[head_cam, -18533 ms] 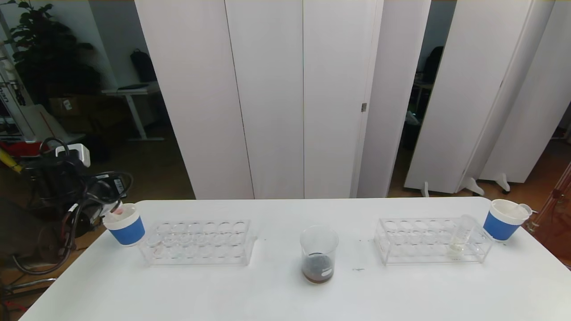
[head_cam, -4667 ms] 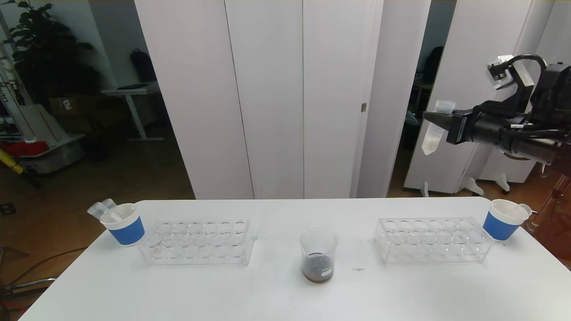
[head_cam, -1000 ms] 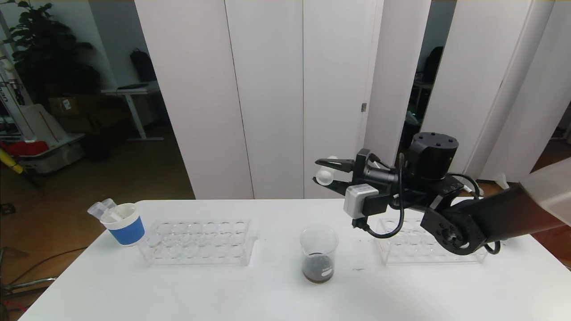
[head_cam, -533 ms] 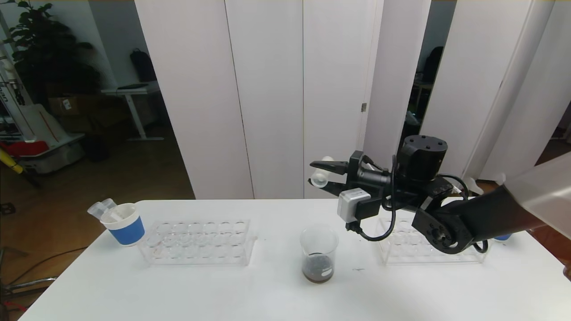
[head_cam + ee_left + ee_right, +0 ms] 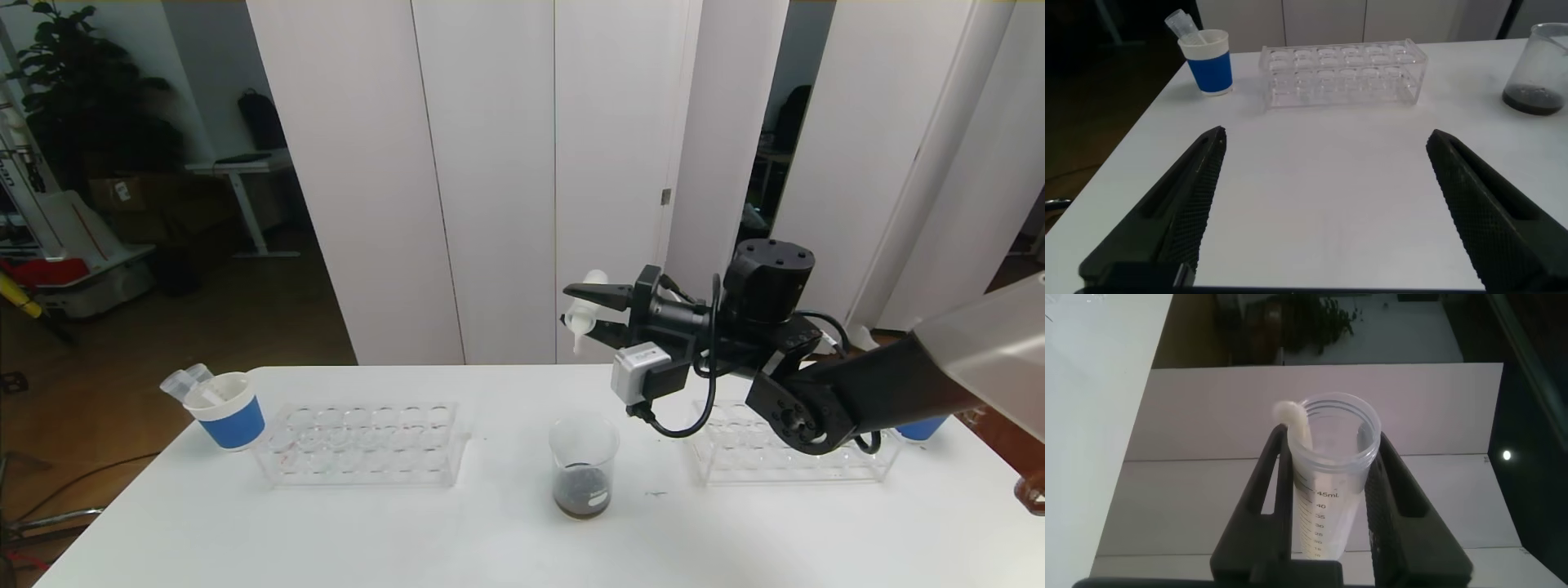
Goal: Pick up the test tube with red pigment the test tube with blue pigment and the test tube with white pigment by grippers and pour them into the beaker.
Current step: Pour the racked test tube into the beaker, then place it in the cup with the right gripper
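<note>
We see the right gripper [image 5: 589,313], right of frame centre, its matte black jaws clamped on the test tube with white pigment [image 5: 581,310]: a clear graduated cylinder, tipped, with a white bulge at its lip above the clear glass beaker [image 5: 583,465] at lower centre. The left gripper [image 5: 1327,212] hangs with ribbed jaws apart over the smooth white table [image 5: 1323,188].
</note>
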Motion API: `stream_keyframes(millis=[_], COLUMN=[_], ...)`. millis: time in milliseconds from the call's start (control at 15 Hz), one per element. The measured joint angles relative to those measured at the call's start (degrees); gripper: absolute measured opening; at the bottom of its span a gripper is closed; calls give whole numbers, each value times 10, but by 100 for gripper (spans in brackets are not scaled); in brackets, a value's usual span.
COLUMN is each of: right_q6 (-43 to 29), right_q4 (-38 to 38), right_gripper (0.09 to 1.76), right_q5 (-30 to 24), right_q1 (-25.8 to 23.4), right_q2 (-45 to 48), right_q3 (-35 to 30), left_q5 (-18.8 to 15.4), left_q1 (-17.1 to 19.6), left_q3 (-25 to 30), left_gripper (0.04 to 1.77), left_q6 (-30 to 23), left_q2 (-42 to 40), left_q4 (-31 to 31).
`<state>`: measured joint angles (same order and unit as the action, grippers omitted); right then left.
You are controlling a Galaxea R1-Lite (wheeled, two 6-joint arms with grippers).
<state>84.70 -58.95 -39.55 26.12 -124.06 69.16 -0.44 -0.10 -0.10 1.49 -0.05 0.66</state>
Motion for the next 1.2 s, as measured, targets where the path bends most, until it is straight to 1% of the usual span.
stream_keyframes(millis=[267,1200], right_q6=[25,39], right_q4=[-1,-10], right_gripper=[59,59], right_q5=[-2,-9], right_q1=[1,-11], right_q2=[-5,-3], right_q3=[11,10], left_q5=[0,0], left_q1=[0,0], left_q3=[0,0], left_gripper=[175,175], left_q6=[0,0], left_q2=[0,0], left_q4=[0,0])
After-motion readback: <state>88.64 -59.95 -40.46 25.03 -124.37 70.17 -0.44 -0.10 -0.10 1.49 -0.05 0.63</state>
